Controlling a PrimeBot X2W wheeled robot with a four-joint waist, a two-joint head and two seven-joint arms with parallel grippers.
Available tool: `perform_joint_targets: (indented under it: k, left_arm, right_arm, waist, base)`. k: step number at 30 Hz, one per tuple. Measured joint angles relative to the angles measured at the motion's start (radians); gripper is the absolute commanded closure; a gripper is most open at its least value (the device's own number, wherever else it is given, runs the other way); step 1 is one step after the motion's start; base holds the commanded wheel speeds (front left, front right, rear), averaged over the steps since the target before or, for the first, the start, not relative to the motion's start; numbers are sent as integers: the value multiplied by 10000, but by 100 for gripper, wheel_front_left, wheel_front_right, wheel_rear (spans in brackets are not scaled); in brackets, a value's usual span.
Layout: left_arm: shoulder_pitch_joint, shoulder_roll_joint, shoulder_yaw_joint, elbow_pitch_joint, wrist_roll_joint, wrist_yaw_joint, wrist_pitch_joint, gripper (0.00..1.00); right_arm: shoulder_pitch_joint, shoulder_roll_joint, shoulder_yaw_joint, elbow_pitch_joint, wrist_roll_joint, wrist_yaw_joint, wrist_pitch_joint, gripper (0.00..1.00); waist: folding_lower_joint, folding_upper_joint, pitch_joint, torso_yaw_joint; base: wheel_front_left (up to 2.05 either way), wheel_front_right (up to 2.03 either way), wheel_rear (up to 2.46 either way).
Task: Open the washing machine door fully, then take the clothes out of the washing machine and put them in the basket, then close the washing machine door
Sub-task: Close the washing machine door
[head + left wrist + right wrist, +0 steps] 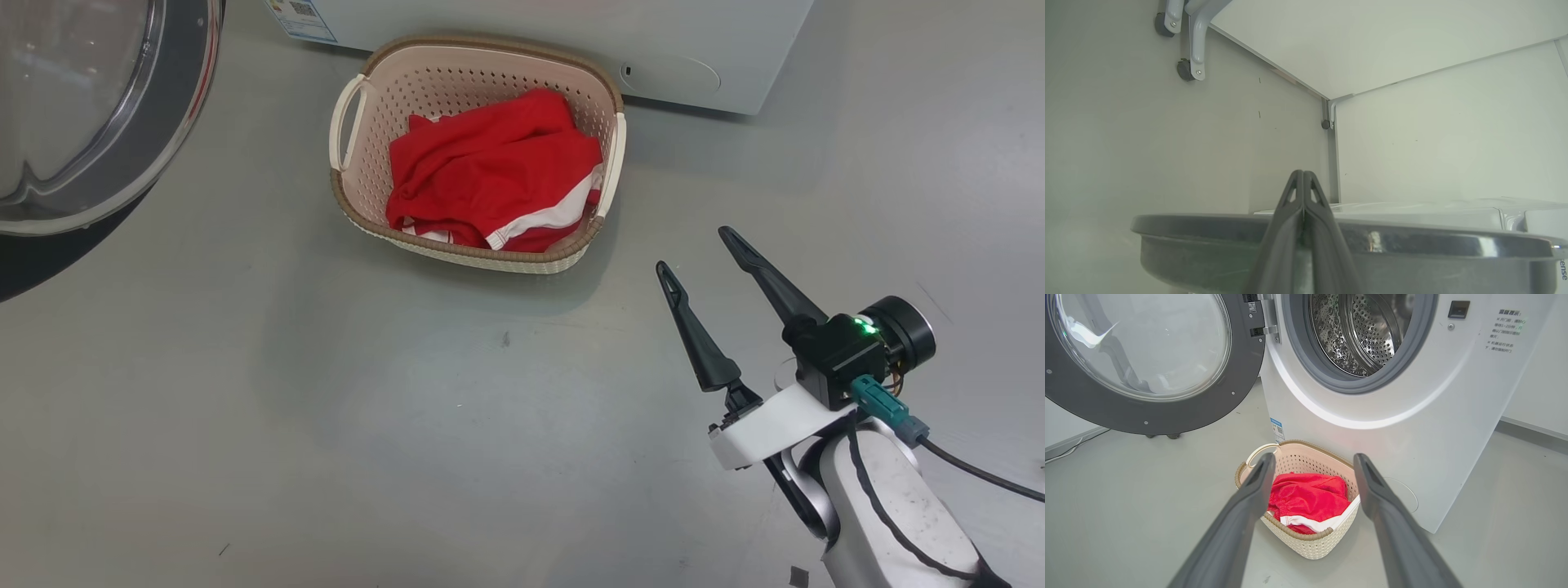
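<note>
Eyes on the washing machine door point(1143, 355): it stands wide open at ten o'clock of the head view, hinged on the washing machine point(1372, 428). It looks rigid and fairly heavy. The glossy rim is probably slick and the glass bowl is best left alone, so I'd push on the rim's free edge, far from the hinge. The left gripper point(1303, 179) sits right at that rim, fingers pressed together, holding nothing; contact I can't confirm. The drum point(1367, 330) looks empty. At twelve o'clock the clothes point(490, 171) lie soft in the basket point(351, 204), just before the machine. At four o'clock the right gripper point(694, 249) hovers, fingers spread wide, empty.
</note>
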Motion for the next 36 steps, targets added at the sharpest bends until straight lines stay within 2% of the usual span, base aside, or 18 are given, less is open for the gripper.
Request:
perform_joint_targets:
  k: [13, 29, 36]
  left_arm:
    - [-82, 146, -167, 259, -282, 56, 1022, 100]
    - [-27, 286, -675, 502, -391, -512, 2533, 100]
    - [-25, -247, -953, 564, -602, -825, 3417, 100]
  right_arm:
    - [-12, -6, -12, 119, 15, 0, -86, 0]
    - [-72, -8, -40, 341, 92, 0, -176, 0]
    - [-72, -6, -38, 416, 94, 0, -176, 0]
  waist:
    - [-1, 0, -43, 60]
    - [-1, 0, -292, 163]
    - [0, 0, -381, 220]
  base:
    - [0, 0, 0]
    - [0, 0, 0]
    - [0, 0, 0]
